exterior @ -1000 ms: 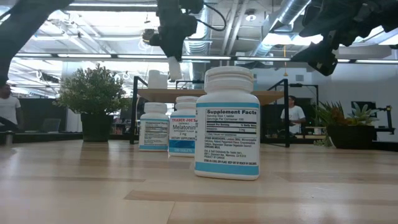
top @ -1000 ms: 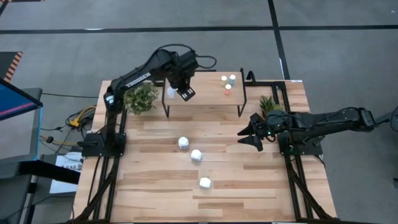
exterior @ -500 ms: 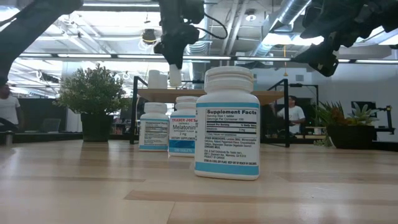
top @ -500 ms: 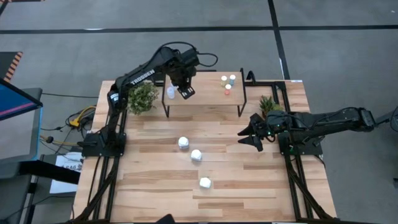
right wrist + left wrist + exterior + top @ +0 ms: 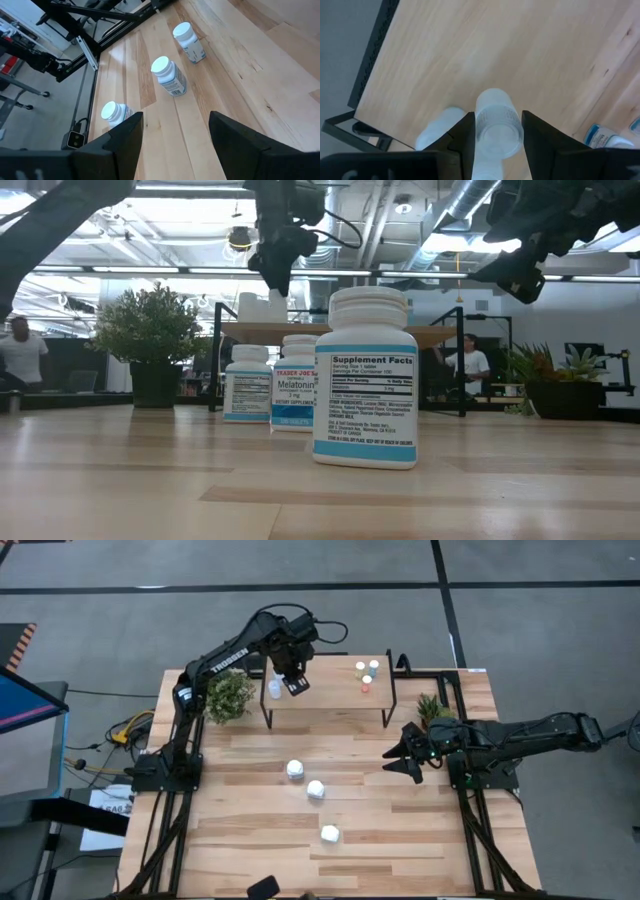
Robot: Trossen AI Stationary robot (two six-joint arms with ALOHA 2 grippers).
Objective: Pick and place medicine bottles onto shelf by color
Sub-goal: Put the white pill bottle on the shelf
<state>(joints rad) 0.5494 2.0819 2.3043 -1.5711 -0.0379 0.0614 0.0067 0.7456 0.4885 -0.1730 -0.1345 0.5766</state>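
Step in hand, as judged: placement of a pale-blue bottle (image 5: pixel 493 127) on the shelf (image 5: pixel 330 695). The left gripper (image 5: pixel 293 680) stands over the shelf's left end, in the upper centre of the high view. The left wrist view shows this translucent bottle clamped between its two fingers (image 5: pixel 461 136), over the shelf board, with a second pale bottle (image 5: pixel 440 127) just beside it on the board. Whether the held bottle's base touches the board cannot be told.

Three tiny bottles (image 5: pixel 366 672) stand grouped at the shelf's right end. Three white bottles (image 5: pixel 313 789) remain on the table (image 5: pixel 400 840) in a diagonal row at centre frame; the low view shows the nearest, a labelled supplement bottle (image 5: pixel 365 377), large in the foreground.

The right gripper (image 5: pixel 402 762) waits at right of centre in the high view, above the table, its fingers (image 5: pixel 120 135) spread with nothing between them.

Next move, as judged: seat the bottle upright beside its neighbour without knocking it, release, then withdraw clear.

Change against the earlier high view: the left gripper has shifted slightly up and left toward the shelf's left end, and a small dark object (image 5: pixel 264 886) has entered at the bottom edge. The right arm and the table bottles are unmoved.
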